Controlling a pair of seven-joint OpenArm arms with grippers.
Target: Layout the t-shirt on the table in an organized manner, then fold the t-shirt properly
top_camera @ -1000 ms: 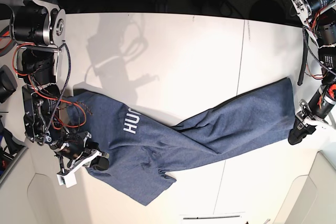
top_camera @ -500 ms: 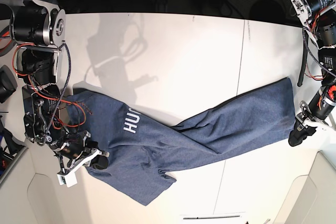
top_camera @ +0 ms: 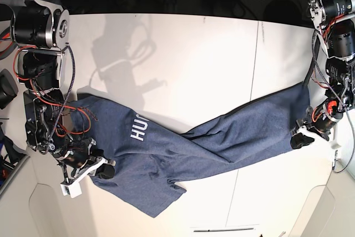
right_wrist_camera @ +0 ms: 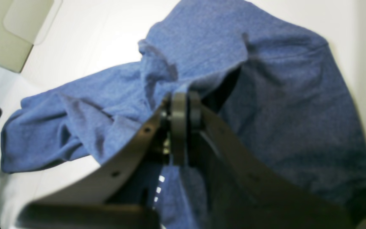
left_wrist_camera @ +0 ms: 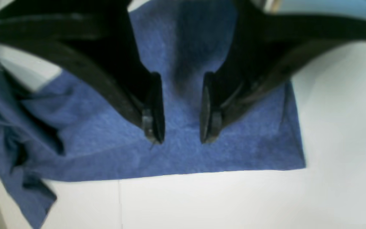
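T-shirt (top_camera: 188,154) lies twisted across the near half of the table (top_camera: 194,59), long axis running from about 8 o'clock up to 2 o'clock in the base view, white lettering toward the 8 o'clock end. Soft, limp, light cloth; it will sag and drag, not slide stiffly. Best taken at hems and corners. Right gripper (right_wrist_camera: 179,127) is pinched tight on a bunched fold at the 8 o'clock end. Left gripper (left_wrist_camera: 178,127) hangs part open over the flat 2 o'clock corner, holding nothing.
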